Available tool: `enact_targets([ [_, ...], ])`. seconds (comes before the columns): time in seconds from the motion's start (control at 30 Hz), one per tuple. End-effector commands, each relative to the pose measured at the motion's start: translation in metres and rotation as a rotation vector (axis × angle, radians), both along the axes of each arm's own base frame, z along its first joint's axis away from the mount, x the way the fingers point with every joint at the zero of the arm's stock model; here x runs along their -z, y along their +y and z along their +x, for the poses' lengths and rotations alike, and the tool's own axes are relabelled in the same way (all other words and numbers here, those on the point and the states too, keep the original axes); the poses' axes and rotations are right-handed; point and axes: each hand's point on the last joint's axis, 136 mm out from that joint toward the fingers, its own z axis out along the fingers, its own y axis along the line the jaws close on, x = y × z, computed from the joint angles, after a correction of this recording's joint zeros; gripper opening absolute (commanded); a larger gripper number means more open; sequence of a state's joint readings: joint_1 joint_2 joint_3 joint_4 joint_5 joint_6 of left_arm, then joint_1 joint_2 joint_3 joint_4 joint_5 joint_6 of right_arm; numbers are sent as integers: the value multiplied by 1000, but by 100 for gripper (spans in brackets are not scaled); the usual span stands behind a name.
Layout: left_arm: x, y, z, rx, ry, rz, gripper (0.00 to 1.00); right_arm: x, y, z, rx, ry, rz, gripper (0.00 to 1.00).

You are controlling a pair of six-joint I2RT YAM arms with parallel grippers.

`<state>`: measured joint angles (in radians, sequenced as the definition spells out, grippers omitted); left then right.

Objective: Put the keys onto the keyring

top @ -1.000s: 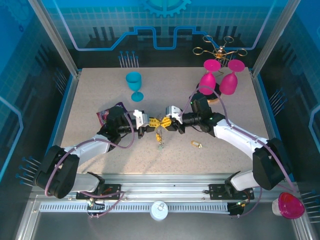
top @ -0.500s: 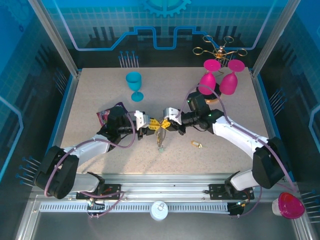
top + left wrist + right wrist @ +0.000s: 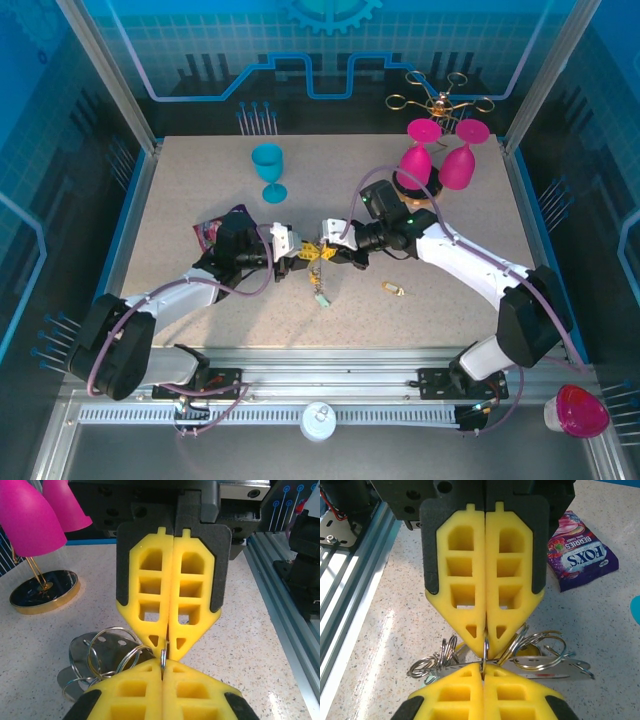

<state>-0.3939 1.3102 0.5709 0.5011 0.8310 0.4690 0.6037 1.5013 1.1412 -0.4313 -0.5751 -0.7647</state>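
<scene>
Two grippers meet tip to tip on one keyring at mid-table.

From above, the keyring [image 3: 312,254] is a small glinting tangle between the left gripper [image 3: 300,260] and the right gripper [image 3: 327,250], with a teal piece [image 3: 323,298] just near of it. One brass key [image 3: 392,289] lies apart to the right. Both arms reach in well above the table, with their wrists facing each other. In the left wrist view, the left gripper [image 3: 163,666] and the right gripper [image 3: 167,647] are each clamped on the same thin silver wire of the keyring [image 3: 163,656]. Looped rings and flat silver keys [image 3: 107,645] bunch to the left. In the right wrist view, the right gripper [image 3: 483,669] and the left gripper [image 3: 485,647] squeeze the keyring [image 3: 484,655], and its coils spread to both sides over the speckled table [image 3: 380,645].
</scene>
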Motion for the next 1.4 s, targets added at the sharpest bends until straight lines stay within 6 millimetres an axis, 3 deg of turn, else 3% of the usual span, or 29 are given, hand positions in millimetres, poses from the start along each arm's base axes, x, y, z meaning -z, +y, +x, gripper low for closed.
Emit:
enact_targets([
  [0.0, -22, 0, 3, -14, -132, -7, 0, -2, 4, 1, 24, -29, 3, 17],
  [0.03, -22, 0, 3, -27, -164, 7, 0, 0, 1, 7, 62, -56, 5, 28],
  [0.07, -19, 0, 3, -41, -204, 29, 0, 0, -2, 12, 101, -81, 19, 30],
  [0.2, -8, 0, 1, -92, -420, 145, 0, -10, -23, 31, 265, -149, 126, 37],
  [0.23, -8, 0, 1, -108, -471, 164, 0, -3, -32, 33, 325, -146, 141, 38],
  [0.37, -9, 1, -1, -129, -577, 202, 0, -5, -59, 45, 538, -167, 262, 47],
  [0.57, -7, -2, -6, -120, -661, 235, 0, 8, -91, 48, 767, -122, 308, 42],
  [0.73, -7, -2, -7, -119, -688, 247, 0, 26, -134, 64, 1151, 96, 370, 28],
  [0.97, -8, -2, -4, -141, -642, 239, 0, 64, -154, 46, 1354, 420, 135, 32],
  [1.2, -6, -2, 2, -167, -578, 236, 0, 115, -180, -8, 1550, 732, -310, 39],
  [1.3, -4, -3, 4, -166, -558, 237, 0, 133, -189, -28, 1572, 774, -479, 40],
  [1.37, -2, -4, 4, -162, -547, 235, 0, 135, -189, -24, 1566, 762, -511, 41],
])
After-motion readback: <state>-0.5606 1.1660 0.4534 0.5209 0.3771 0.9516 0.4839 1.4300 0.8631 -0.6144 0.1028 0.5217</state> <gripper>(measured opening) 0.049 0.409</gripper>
